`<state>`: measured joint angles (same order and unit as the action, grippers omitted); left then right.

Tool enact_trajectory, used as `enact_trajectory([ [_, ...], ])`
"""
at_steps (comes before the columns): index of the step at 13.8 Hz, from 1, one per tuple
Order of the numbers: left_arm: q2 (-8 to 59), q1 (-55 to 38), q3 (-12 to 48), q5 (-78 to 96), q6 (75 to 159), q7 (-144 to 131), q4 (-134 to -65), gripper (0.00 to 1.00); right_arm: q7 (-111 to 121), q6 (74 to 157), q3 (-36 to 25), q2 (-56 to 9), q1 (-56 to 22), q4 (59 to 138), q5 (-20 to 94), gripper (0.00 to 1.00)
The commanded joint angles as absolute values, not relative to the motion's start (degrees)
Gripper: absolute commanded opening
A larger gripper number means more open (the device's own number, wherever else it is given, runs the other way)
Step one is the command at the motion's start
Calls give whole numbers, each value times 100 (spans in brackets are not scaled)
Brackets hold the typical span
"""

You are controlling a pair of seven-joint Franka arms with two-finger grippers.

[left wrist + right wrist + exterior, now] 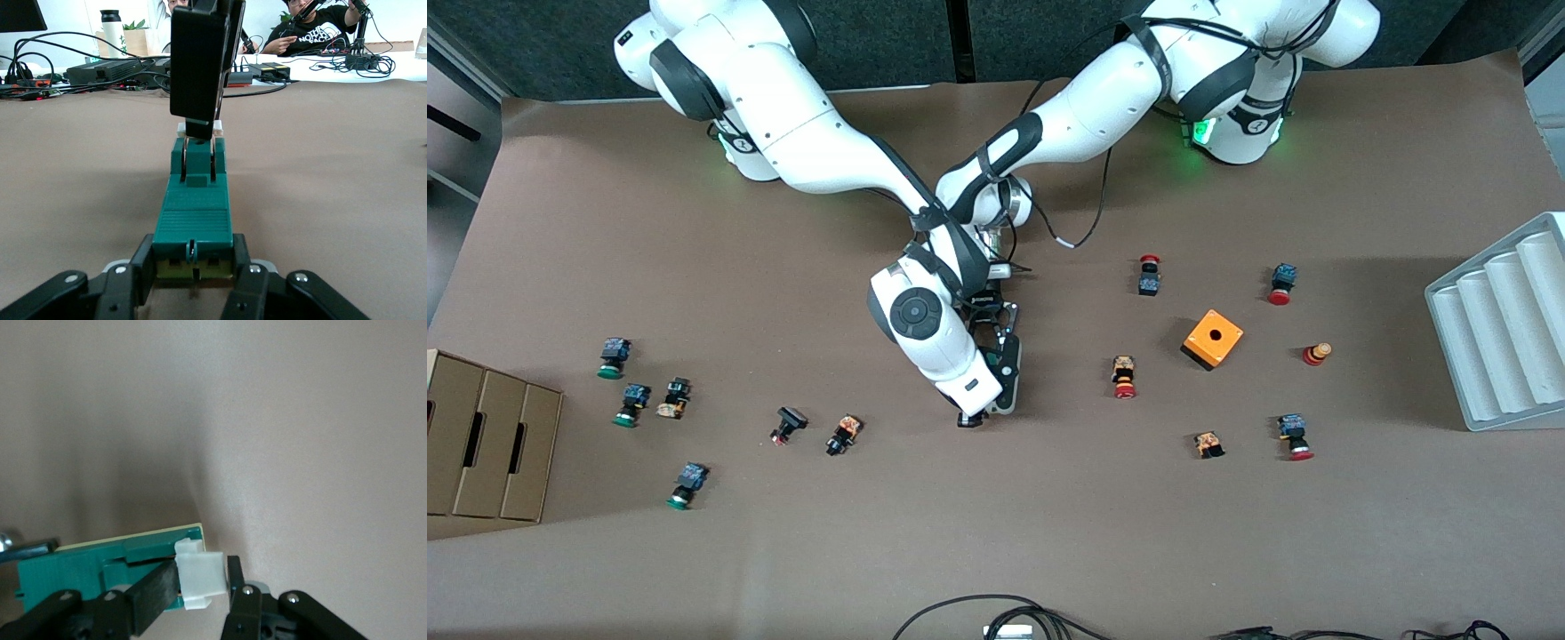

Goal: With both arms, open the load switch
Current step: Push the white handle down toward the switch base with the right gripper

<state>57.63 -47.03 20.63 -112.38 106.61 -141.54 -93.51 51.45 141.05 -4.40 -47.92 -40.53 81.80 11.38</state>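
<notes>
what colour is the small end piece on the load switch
White, against the dark green load switch body. The end piece shows best in the right wrist view.

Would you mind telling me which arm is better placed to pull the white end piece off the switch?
The right: the right gripper is shut on the white end piece, while the left gripper clamps the load switch body, steadying it.

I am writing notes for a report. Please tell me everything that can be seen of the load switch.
The load switch is a narrow dark green block, plastic by its look, with a ribbed top, a raised lever part and a small white end piece. It is held up over the middle of the brown table, mostly hidden under the arms in the front view. The left gripper is shut on one end of it; the right gripper is shut on the white end piece.
</notes>
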Motion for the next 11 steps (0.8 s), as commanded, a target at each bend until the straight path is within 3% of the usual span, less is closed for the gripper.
enact_trajectory([
  [1,5924,-4720,2021,-11312,10819,-14019,-9141,43,5071,13764,-501,-4702,-4140,8235,1020,39],
  [11,5924,-4720,2021,-11312,10819,-14019,-9141,43,5062,13412,-501,-4553,-4148,8235,1020,39],
])
